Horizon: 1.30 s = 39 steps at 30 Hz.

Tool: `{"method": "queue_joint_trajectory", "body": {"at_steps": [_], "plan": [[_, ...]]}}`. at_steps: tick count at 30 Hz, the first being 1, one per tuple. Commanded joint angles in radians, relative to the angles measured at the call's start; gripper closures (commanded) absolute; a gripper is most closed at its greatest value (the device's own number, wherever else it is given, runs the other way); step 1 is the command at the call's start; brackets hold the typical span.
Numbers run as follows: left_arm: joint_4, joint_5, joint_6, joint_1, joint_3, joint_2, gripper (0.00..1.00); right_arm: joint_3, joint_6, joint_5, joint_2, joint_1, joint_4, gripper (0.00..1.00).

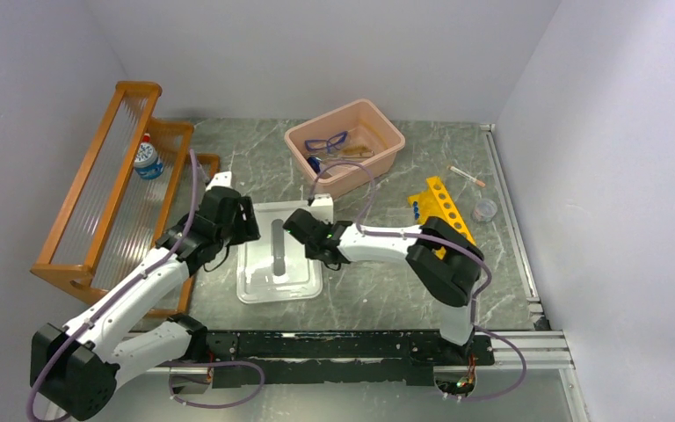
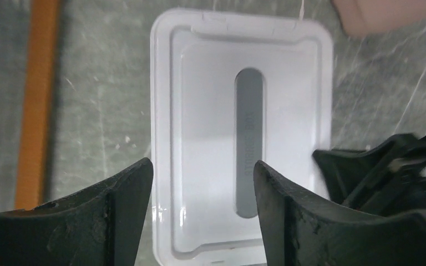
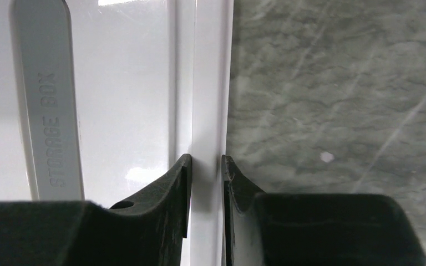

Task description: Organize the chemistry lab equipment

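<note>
Shelf: orange, slatted, well left of the lid; a red-capped bottle stands on it.
Left arm: reaches from the near left corner, elbow bent, wrist angled down toward the lid's left edge.
Left gripper: poised above the lid's left part, jaws spread wide with nothing between them; not touching the lid.
Lid: white, rectangular with rounded corners, flat on the grey marbled table; a grey central strip reads "STORAGE BOX".
Right arm: stretched low and leftward across the table to the lid's right edge.
Right gripper: jaws narrow, one finger on each side of the lid's raised right rim, pinching it.
Bin: pink, behind and right of the lid.
Glasses: blue-framed, lying inside the bin beside other small items too small to tell.
Rack: yellow, right of the lid, with blue-capped tubes at its left side.
Stick: white, orange-tipped, farther right, on the table.
Cup: small, clear, right of the rack.
</note>
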Motion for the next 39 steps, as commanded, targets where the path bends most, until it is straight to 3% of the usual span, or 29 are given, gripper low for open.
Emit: {"method": "queue_joint_trajectory", "body": {"at_steps": [1,7,12,15,20,27,34,39], "plan": [[0.049,0.155,-0.054,0.013,-0.078,0.007,0.27,-0.11,-0.126,-0.113,-0.085,-0.053,0.049,1.0],[0.081,0.218,-0.106,0.015,-0.15,0.021,0.22,-0.186,-0.212,-0.245,-0.171,-0.119,0.124,1.0],[0.089,0.175,-0.055,0.016,-0.169,0.04,0.2,-0.249,-0.254,-0.362,-0.213,-0.185,0.208,1.0],[0.109,0.237,-0.05,0.016,-0.176,0.061,0.2,-0.265,-0.282,-0.403,-0.222,-0.201,0.234,1.0],[0.136,0.29,-0.078,0.016,-0.205,0.067,0.23,-0.275,-0.288,-0.455,-0.216,-0.222,0.258,1.0],[0.104,0.251,-0.147,0.016,-0.252,0.012,0.2,-0.31,-0.257,-0.535,-0.2,-0.252,0.317,1.0],[0.174,0.366,-0.228,0.016,-0.302,-0.011,0.22,-0.332,-0.245,-0.59,-0.189,-0.281,0.358,1.0],[0.282,0.495,-0.298,0.016,-0.339,-0.048,0.29,-0.345,-0.225,-0.633,-0.183,-0.299,0.392,1.0]]}}
